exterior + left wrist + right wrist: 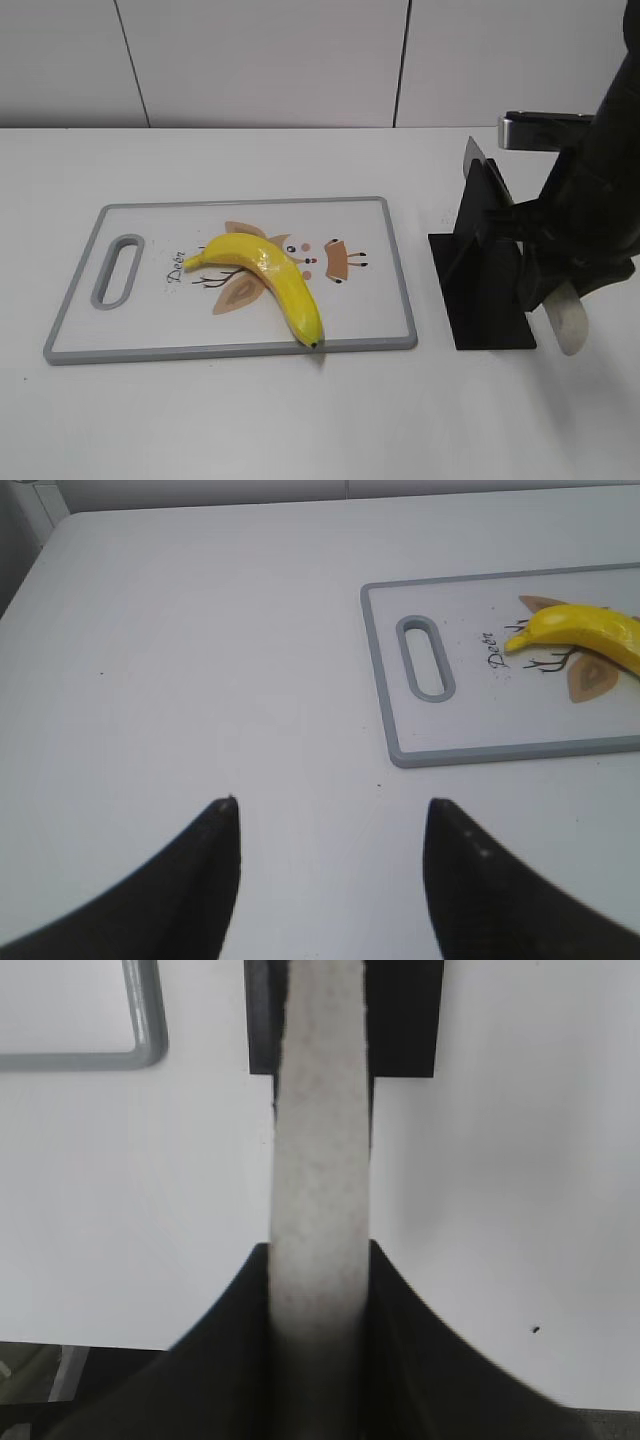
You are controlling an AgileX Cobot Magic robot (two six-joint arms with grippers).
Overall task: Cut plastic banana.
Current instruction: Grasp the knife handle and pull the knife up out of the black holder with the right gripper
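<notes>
The banana lay on the cutting board, probably light, stiff and slippery; the left gripper stood open; the right gripper clamped the knife handle.

This is looking like a robot test bench staged as a kitchen, not a real home. A bare white table is running up to plain white wall panels along its far edge. A grey-rimmed cutting board printed with a cartoon is lying around the middle of the table, and a black knife stand is sitting toward the right edge.
</notes>
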